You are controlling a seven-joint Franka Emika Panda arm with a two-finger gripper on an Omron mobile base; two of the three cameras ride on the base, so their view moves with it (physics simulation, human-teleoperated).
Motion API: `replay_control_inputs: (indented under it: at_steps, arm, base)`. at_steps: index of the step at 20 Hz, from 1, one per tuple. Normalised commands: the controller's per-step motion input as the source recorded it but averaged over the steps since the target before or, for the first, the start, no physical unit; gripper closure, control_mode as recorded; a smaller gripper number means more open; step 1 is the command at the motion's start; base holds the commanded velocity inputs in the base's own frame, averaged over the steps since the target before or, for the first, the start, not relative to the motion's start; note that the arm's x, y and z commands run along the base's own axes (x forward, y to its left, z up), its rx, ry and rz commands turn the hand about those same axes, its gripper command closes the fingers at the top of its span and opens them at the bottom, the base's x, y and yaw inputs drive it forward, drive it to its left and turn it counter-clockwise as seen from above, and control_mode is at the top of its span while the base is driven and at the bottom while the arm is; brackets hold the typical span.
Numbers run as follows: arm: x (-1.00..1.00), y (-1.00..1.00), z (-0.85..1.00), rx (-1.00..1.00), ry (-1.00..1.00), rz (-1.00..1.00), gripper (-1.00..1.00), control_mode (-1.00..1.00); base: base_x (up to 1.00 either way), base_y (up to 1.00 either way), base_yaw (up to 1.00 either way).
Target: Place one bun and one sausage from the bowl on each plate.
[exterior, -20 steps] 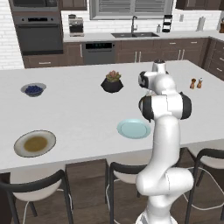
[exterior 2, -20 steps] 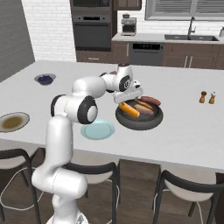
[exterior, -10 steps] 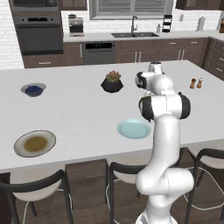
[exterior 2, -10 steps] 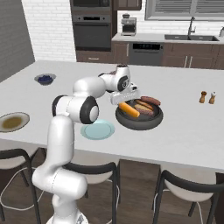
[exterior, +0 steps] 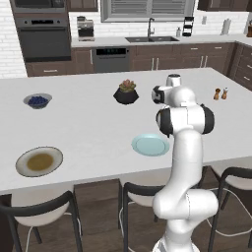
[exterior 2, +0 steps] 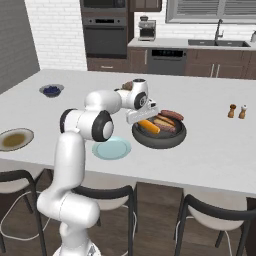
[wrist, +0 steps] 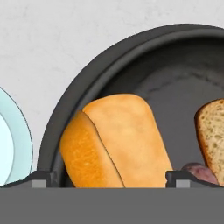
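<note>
The gripper (exterior 2: pixel 142 116) hangs low over the near-left part of the dark bowl (exterior 2: pixel 176 140), its fingers (wrist: pixel 43 178) spread either side of a bun (wrist: pixel 116 142) that lies against the bowl's left wall. Nothing is pinched yet; the bun sits loose between the two tips.

The risks, as I judge them: the bun lies at a slant to the line between the tips, so a closing grip may catch it cornerwise and roll it out, or squeeze the split open instead of holding both halves. The left tip is close to the bowl's rising wall (a further drop could strike the rim and shove the whole bowl across the table (exterior 2: pixel 210 160)). A sausage (wrist: pixel 199 171) and the second bun (wrist: pixel 213 131) lie just beside the right tip, so that finger may nudge or trap one of them.

Both plates are bare: the light blue plate (exterior 2: pixel 111 148) near the bowl, the brown-centred plate (exterior: pixel 39 161) well apart at the far left, a long carry where a weak grip would drop the bun.
</note>
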Motion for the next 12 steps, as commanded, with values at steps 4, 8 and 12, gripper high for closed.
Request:
replay_control_inputs:
  at_steps: [4,8,12]
  arm:
    - [0.0,0.0,0.0,0.0,0.02,0.0,1.0,-1.0]
    - [0.0,0.0,0.0,0.0,0.02,0.0,1.0,-1.0]
    - [-0.06,0.01,0.33,0.0,0.0,-0.02,1.0,-1.0]
  base:
    - [0.0,0.0,0.0]
    - [0.0,0.0,0.0]
    - [0.0,0.0,0.0]
